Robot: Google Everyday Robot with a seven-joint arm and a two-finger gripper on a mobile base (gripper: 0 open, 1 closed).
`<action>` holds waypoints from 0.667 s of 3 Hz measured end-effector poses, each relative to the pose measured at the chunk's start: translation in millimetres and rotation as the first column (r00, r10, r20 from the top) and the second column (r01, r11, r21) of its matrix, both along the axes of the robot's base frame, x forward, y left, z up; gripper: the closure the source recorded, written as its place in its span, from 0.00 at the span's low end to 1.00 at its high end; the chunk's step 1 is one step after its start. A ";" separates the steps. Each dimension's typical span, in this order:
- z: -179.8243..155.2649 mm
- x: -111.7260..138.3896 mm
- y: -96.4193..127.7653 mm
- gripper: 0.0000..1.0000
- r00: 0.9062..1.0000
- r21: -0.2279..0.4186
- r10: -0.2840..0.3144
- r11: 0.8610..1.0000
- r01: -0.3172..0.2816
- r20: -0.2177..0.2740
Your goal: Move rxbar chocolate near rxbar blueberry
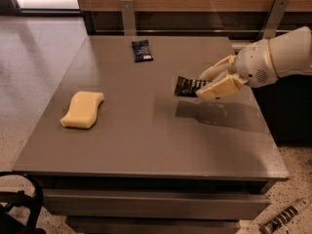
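Observation:
The rxbar chocolate [186,86], a black wrapper with white lettering, is held in the air above the right part of the grey table [146,130]; its shadow lies below it. My gripper [210,82], cream-coloured on a white arm coming in from the right, is shut on the bar's right end. The rxbar blueberry [142,50], a dark navy wrapper with a pale patch, lies flat near the table's far edge, to the upper left of the held bar and well apart from it.
A yellow sponge [83,109] lies on the left part of the table. A wooden wall with metal brackets [128,14] runs behind the far edge. Dark chair parts [19,208] show at the lower left.

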State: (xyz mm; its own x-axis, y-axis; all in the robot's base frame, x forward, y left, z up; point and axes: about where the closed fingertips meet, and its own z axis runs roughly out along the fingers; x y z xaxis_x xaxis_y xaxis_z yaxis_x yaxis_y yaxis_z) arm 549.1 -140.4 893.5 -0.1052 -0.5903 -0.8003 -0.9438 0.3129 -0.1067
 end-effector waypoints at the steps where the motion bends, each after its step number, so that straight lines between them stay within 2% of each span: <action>1: 14.0 33.5 -12.8 1.00 0.996 0.005 -0.092 0.996 0.092 0.014; 2: 28.1 81.4 -21.0 1.00 0.970 0.005 -0.241 0.970 0.241 0.035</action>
State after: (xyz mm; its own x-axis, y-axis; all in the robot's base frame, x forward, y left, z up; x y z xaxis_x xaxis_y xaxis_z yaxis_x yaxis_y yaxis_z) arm 630.6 -161.4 921.5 -0.2167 -0.5503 -0.8064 -0.8360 0.5311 -0.1378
